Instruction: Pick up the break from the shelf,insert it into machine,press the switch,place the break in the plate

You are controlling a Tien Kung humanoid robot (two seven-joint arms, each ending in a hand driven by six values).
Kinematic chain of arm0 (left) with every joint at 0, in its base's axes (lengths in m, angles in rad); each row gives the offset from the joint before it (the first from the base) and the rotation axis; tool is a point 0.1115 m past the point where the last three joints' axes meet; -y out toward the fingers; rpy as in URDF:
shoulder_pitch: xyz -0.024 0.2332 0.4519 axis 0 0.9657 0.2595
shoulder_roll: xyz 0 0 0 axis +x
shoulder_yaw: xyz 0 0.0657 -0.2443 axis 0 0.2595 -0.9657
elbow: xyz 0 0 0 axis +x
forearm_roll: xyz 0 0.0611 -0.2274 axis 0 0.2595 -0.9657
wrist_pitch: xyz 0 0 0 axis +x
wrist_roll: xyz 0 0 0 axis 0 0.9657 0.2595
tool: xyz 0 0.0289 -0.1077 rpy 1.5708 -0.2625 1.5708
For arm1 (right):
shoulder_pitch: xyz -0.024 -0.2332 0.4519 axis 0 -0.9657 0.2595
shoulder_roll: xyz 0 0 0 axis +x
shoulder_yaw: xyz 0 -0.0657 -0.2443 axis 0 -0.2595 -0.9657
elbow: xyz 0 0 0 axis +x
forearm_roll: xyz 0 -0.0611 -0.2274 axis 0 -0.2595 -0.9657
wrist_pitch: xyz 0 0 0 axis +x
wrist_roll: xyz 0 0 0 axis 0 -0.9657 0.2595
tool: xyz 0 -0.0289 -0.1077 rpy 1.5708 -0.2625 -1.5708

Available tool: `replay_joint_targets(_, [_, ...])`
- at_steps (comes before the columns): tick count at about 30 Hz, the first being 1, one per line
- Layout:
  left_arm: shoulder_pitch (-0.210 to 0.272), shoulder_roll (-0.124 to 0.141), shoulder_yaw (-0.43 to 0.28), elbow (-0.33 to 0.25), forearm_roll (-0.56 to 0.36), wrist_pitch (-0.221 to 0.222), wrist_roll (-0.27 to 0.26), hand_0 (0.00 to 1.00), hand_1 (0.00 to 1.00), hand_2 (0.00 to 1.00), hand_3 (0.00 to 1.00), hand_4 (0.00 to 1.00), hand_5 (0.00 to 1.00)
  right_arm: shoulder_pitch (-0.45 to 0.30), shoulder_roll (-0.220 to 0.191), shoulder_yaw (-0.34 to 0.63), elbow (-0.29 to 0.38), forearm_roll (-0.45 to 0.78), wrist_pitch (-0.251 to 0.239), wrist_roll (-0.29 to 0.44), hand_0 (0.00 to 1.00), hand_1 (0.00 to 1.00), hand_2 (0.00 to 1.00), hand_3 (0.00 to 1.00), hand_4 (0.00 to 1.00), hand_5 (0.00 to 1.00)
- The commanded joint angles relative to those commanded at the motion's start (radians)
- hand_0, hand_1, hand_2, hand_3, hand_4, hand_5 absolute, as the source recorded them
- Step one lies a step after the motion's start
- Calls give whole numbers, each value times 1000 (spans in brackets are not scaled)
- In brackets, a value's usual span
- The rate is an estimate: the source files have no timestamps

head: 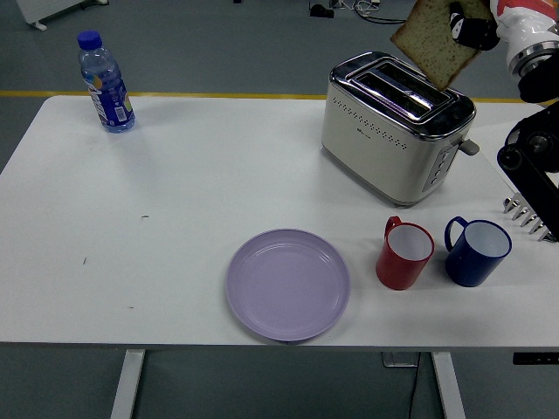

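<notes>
Bread slice (434, 42) tilted above cream toaster (395, 127); lilac plate (288, 284) empty.

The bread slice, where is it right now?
In the head view the bread slice is at upper right, held by the right hand just above the toaster.

The robot's right hand (472, 26) grips a brown bread slice (432, 39), tilted, above the cream and chrome two-slot toaster (393, 131). On the white table (175, 218) sit a lilac round plate (288, 284), red mug (403, 254), blue mug (476, 251) and clear plastic water bottle (105, 83).
</notes>
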Motion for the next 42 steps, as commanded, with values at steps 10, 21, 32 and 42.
replay_joint_targets(10, [-3, 0, 9, 0, -9, 3, 1, 605, 465, 442, 565, 329, 956, 14, 66, -25, -92, -3, -38, 34, 264, 302, 382, 486, 529, 2])
replay_joint_targets(21, [-7, 0, 11, 0, -8, 4, 1, 606, 465, 437, 565, 330, 955, 28, 92, -52, -174, -6, -58, 79, 268, 303, 383, 486, 528, 2])
replay_joint_targets(32, [-9, 0, 7, 0, -4, 8, 0, 606, 464, 436, 565, 329, 951, 24, 96, -60, -220, -18, -69, 105, 270, 303, 384, 486, 531, 2])
replay_joint_targets(42, [-11, 0, 3, 0, 2, 9, 0, 607, 462, 436, 564, 329, 950, 31, 109, -71, -264, -15, -66, 124, 282, 316, 404, 501, 511, 2])
